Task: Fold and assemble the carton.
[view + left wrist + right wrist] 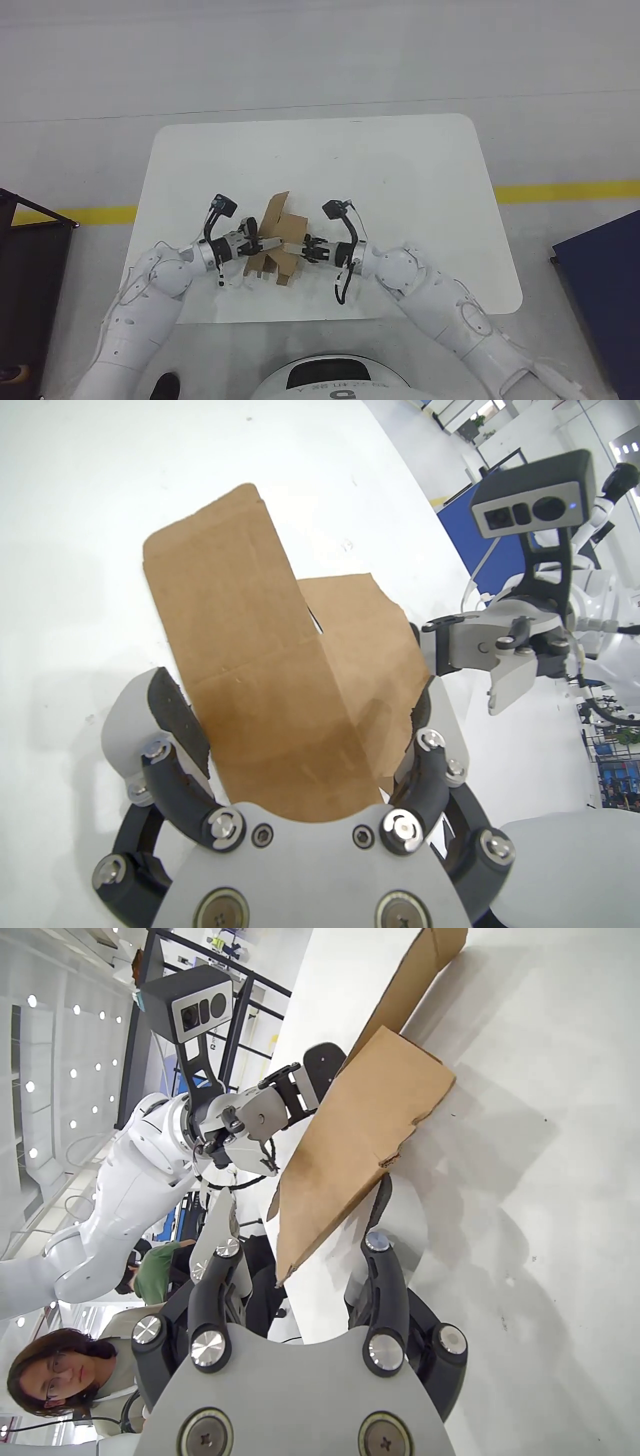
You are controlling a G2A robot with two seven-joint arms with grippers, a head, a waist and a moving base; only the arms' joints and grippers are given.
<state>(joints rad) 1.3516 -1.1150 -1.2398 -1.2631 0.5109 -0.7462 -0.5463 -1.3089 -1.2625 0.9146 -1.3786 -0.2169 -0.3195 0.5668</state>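
Observation:
A brown carton [275,245], partly folded with one panel standing up, sits near the front edge of the white table [420,180]. My left gripper [250,248] is at its left side. In the left wrist view the carton [260,680] sits between the widely spread fingers of that gripper [300,710], and both pads touch its edges. My right gripper [303,250] is at the carton's right side. In the right wrist view this gripper [305,1208] is open around a corner of the carton [360,1118]: one pad touches the carton and the other stands apart.
The far half and the right part of the table are bare. A black rack [20,250] stands on the floor to the left, and a dark blue object [610,280] to the right. The table's front edge runs close behind both grippers.

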